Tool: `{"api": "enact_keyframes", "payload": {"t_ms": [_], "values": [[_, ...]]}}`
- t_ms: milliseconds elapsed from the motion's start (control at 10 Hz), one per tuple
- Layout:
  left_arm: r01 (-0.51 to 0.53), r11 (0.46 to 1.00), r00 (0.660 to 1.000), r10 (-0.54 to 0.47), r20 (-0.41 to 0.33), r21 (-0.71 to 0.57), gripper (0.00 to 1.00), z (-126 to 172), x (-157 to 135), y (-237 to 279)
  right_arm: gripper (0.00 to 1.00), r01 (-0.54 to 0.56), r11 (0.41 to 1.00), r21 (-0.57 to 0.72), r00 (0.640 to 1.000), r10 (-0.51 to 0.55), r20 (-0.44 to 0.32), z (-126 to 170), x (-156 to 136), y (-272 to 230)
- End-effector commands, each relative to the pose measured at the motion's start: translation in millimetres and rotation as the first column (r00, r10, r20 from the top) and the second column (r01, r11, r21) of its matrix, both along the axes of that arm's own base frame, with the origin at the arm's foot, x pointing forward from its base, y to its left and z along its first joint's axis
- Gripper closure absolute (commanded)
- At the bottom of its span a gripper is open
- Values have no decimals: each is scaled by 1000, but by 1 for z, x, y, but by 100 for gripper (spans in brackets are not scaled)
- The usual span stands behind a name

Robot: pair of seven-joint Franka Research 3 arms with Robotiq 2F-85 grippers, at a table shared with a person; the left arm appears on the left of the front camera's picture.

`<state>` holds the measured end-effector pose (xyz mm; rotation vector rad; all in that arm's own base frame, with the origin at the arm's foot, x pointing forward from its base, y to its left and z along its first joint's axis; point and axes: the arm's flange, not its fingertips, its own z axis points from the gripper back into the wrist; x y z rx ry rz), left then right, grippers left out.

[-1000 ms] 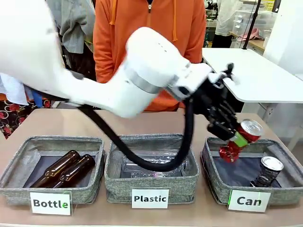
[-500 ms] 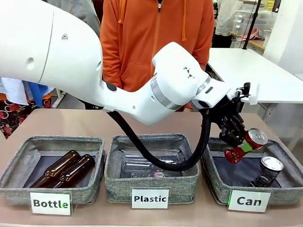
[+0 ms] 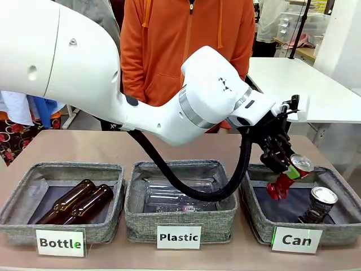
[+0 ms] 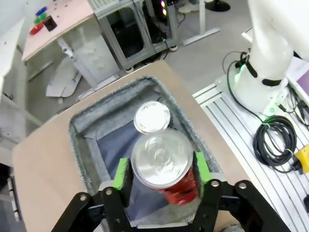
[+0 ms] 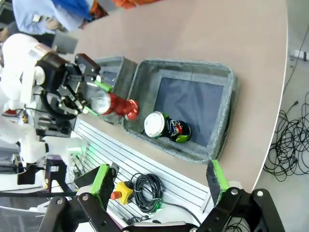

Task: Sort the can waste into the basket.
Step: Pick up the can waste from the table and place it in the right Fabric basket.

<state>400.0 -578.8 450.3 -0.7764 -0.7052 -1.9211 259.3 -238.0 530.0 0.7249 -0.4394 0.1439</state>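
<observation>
Left gripper jaws flank the red can, contact unclear; right gripper gapes.

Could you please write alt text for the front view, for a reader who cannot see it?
The left tool holds a crushed red can over the grey basket labelled "Can", where a dark can already lies. A person in orange stands behind the table.

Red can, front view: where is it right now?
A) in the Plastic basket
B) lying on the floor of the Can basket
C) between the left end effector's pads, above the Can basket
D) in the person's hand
C: the red can sits between the left end effector's green pads, over the Can basket, where the dark can already lies.
</observation>
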Motion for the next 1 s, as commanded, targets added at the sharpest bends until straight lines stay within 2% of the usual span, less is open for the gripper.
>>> {"api": "enact_keyframes", "payload": {"t_ms": [0, 400, 500, 700, 800, 900], "values": [[-6, 1000, 1000, 6, 23, -10, 0, 0, -3, 1, 0, 2, 1000, -13, 1000, -2, -14, 4, 3, -1], [-4, 1000, 1000, 4, -4, -21, 0, 4, 0, 8, 0, 2, 1000, -13, 1000, -2, -14, 4, 3, -1], [-1, 1000, 998, 1, -64, -3, 0, 5, 2, 16, 0, 2, 1000, -13, 1000, -2, -14, 4, 3, -1], [-28, 997, 979, 41, -200, 67, 0, 10, 1, 72, 0, 2, 1000, -13, 1000, -2, -14, 4, 3, -1], [-79, 991, 947, 107, -304, 105, 0, 15, -12, 119, 0, 0, 1000, 0, 1000, 0, 0, 0, 0, 0], [-80, 991, 915, 117, -385, 111, 0, 16, -28, 161, 0, 18, 998, 57, 1000, -17, -17, 0, 30, 14]]}}
